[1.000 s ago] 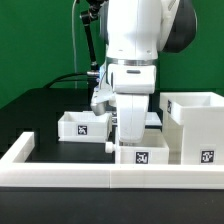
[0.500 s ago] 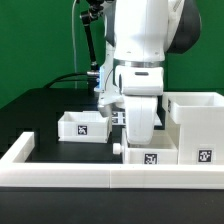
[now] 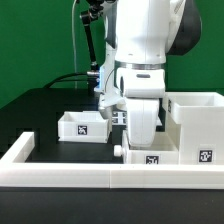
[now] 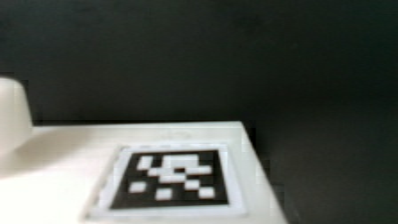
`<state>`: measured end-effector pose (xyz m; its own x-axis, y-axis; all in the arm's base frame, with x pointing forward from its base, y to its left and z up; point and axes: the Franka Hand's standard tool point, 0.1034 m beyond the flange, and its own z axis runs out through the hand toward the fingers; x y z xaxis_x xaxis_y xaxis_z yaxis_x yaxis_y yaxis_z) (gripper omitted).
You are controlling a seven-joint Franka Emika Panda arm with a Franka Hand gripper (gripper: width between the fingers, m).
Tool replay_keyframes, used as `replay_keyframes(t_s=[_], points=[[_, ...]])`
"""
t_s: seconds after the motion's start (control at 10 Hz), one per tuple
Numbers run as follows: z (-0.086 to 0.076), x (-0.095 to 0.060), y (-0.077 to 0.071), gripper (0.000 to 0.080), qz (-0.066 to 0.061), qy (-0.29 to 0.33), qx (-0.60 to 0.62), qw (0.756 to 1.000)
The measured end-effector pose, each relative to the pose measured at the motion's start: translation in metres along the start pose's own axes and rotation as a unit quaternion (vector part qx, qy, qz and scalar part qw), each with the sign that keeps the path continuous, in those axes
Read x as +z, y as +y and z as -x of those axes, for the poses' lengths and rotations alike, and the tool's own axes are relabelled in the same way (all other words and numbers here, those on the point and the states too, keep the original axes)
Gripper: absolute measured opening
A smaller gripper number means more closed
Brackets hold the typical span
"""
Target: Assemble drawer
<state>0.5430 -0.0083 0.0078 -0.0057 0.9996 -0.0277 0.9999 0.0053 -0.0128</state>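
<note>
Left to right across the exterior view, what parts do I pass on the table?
Small open drawer box → low tagged white panel → tall open cabinet box.

End effector [image 3: 140,140] shifted toward exterior view's right.

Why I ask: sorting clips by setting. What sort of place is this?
Probably a robotics lab bench: a white robot arm over a black tabletop, white plastic box parts bearing black-and-white marker tags, a plain green backdrop.
</note>
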Motion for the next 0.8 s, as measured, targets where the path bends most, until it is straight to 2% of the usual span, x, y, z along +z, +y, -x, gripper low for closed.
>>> replay_keyframes(t_s=[0.2,0.3,0.5,0.8], points=[[0.0001,0.0001,0.0003,0.0042,0.001,0.0,0.0,1.0],[-0.0023,0.0004,0.0034,0.0042,0.013,0.0,0.0,1.0],[0.0,0.0006,0.0029,0.0042,0.007,-0.001,0.002,1.0],[-0.0044,0.0005,0.0034,0.0042,0.011,0.0,0.008,1.0]])
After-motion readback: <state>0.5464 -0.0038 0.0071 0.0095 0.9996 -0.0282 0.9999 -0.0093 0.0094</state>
